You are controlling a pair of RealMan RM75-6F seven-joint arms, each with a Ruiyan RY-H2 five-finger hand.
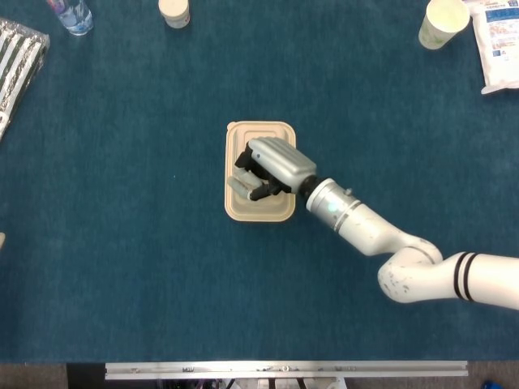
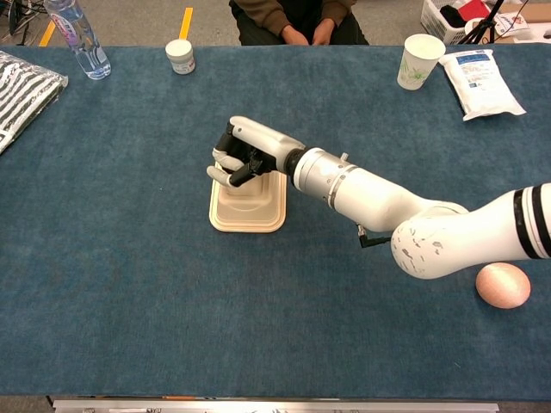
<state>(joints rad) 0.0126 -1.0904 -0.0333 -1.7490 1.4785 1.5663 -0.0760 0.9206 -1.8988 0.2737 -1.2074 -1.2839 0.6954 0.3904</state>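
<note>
- head view: the right robot hand (image 1: pixel 263 168) covers the middle of the shallow beige rectangular pulp container (image 1: pixel 258 172), so whether its curled fingers (image 1: pixel 243 185) press the surface cannot be told from above.
- just a fingertip of the left robot hand shows at the left edge; a striped silver packet (image 1: pixel 18 61) is cut by the left edge.
- the container lies flat near the middle of the blue carpeted worktop (image 1: pixel 122 267), with open cloth on every side.
- chest view: the right robot hand (image 2: pixel 245 155) hangs over the far end of the container (image 2: pixel 250 202), fingers (image 2: pixel 225 165) curled inward with nothing seen in them; contact is unclear.
- along the far edge stand a clear water bottle (image 2: pixel 77 39), a small white jar (image 2: pixel 181 56), a white paper cup (image 2: pixel 419 60) and a white pouch (image 2: pixel 480 82); a pink egg-shaped ball (image 2: pixel 503 286) lies right.
</note>
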